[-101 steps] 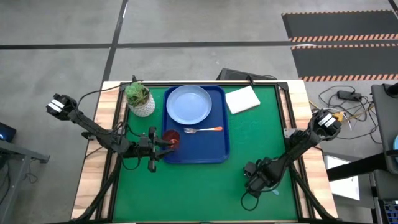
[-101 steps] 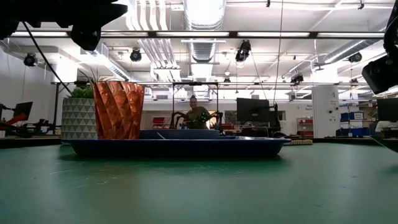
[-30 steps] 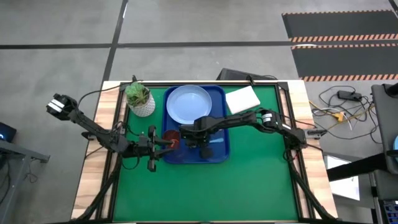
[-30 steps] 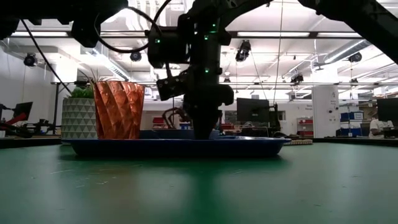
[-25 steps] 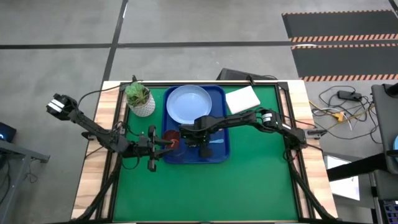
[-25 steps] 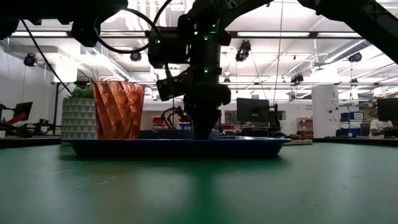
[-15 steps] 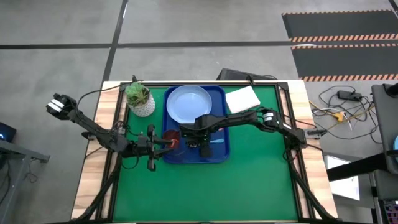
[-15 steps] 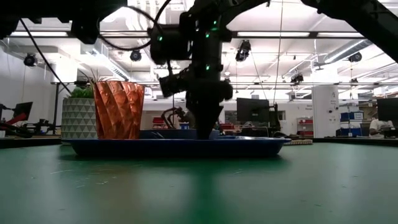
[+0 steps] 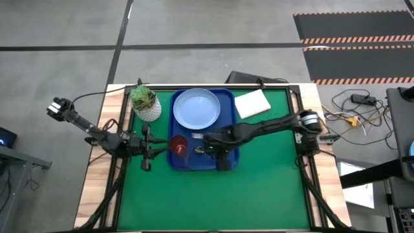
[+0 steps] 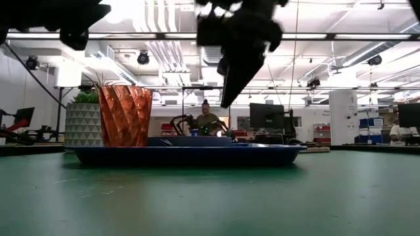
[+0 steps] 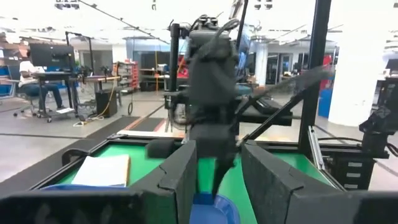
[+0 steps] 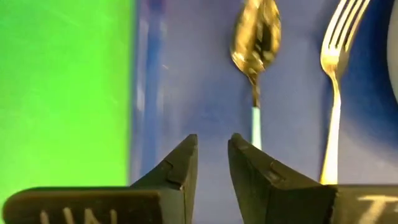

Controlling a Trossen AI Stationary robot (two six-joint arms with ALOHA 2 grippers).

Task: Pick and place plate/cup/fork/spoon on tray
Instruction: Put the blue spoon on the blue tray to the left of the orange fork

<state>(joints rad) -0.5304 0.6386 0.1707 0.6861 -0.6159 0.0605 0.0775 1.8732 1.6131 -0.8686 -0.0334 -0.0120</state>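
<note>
The deep-blue tray (image 9: pixel 228 150) lies on the green mat. On it are the pale-blue plate (image 9: pixel 196 108) at the far end, the red-brown cup (image 9: pixel 178 147) upright at the near left, the fork (image 12: pixel 334 56) and the spoon (image 12: pixel 255 38) lying side by side. My right gripper (image 12: pixel 212 163) hangs above the tray's near part, fingers pointing down, slightly open and empty; it is well above the tray in the low view (image 10: pixel 237 72). My left gripper (image 9: pixel 155 145) is open and empty, left of the tray and clear of the cup.
A white pot with a green plant (image 9: pixel 146 103) stands off the tray's far left corner. A white square pad (image 9: pixel 252 103) lies at the far right. Open green mat (image 9: pixel 272 181) spreads to the near side and right. A person sits far behind the table (image 10: pixel 207 118).
My right gripper has risen from the tray and shifted a little toward the right edge, leaving the spoon lying beside the fork. My left gripper has drawn back toward the table's left edge, away from the cup, which stays upright on the tray.
</note>
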